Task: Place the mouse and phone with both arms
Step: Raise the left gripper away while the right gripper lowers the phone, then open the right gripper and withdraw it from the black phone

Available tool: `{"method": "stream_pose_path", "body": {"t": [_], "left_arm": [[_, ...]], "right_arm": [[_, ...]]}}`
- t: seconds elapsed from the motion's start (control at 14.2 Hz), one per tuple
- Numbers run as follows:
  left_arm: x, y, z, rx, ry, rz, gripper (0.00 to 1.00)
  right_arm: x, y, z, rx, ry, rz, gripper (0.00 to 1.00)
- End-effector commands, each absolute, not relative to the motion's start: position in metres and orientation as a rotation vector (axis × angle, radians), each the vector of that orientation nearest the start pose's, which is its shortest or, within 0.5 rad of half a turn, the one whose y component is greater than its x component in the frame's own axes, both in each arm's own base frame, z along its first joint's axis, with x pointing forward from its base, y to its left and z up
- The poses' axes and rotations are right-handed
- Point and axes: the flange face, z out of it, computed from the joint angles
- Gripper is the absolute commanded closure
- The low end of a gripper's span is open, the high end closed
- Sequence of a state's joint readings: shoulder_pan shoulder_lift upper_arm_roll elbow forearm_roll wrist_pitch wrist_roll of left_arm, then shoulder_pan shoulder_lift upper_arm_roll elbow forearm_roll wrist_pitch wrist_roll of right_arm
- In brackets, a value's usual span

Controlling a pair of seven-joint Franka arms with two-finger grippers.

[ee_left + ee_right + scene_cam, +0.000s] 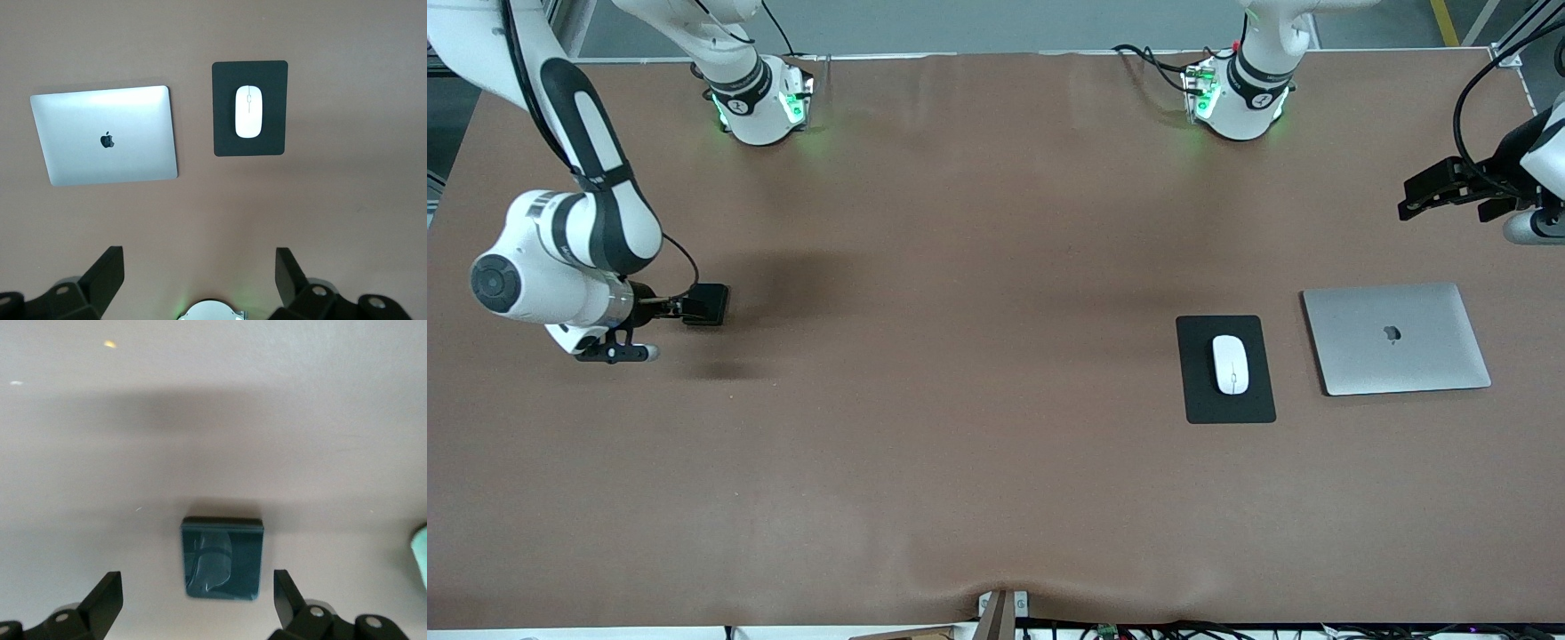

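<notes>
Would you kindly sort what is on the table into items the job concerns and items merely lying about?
Job:
- mouse, on the black mat
- phone, lying below the right end effector's open fingers

Lying about:
- closed silver laptop beside the mat

High front camera (wrist cameras downward)

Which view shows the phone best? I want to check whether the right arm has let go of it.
The right wrist view: the phone lies flat on the table below the open fingers of the right gripper, touching neither. The front view shows it only as a small dark slab beside the arm. The left wrist view misses it.
</notes>
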State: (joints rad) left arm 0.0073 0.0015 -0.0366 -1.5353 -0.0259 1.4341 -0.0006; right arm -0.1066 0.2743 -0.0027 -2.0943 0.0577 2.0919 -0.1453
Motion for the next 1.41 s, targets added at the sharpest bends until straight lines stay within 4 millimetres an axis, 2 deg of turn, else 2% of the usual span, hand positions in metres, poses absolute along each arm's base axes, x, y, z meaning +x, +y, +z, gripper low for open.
{"method": "stream_pose_path", "body": {"t": [0.0,0.07,0.21,0.28,0.42,0.64,0.78,0.85,1.06,1.34], "left_arm": [[0.542,-0.025,0.631,-3.120,0.060,0.153,0.00],[0.543,-0.033,0.628,-3.095,0.097,0.159,0.00],[0.544,-0.041,0.628,-3.064,0.116,0.143,0.00],[0.543,-0.040,0.631,-3.070,0.128,0.137,0.00],[0.541,-0.039,0.633,-3.083,0.128,0.132,0.00],[0.541,-0.038,0.636,-3.113,0.119,0.123,0.00],[0.544,-0.029,0.638,-3.146,0.095,0.090,0.00],[0.545,-0.030,0.637,-3.141,0.102,0.085,0.00],[0.545,-0.032,0.633,-3.134,0.134,0.098,0.00],[0.544,-0.034,0.634,-3.133,0.142,0.106,0.00]], "right_arm": [[0.572,-0.030,0.342,-3.016,-0.081,0.523,0.00],[0.581,-0.029,0.367,-3.010,-0.090,0.537,0.00],[0.597,-0.006,0.414,-3.015,-0.164,0.528,0.00],[0.603,-0.001,0.425,-3.026,-0.180,0.508,0.00],[0.611,-0.003,0.442,-3.036,-0.179,0.447,0.00],[0.619,-0.001,0.456,-3.059,-0.194,0.359,0.00],[0.627,0.005,0.480,-3.072,-0.216,0.292,0.00],[0.628,0.006,0.490,-3.073,-0.218,0.282,0.00],[0.626,-0.010,0.516,-3.049,-0.174,0.295,0.00],[0.625,-0.008,0.555,-3.061,-0.188,0.240,0.00]]}}
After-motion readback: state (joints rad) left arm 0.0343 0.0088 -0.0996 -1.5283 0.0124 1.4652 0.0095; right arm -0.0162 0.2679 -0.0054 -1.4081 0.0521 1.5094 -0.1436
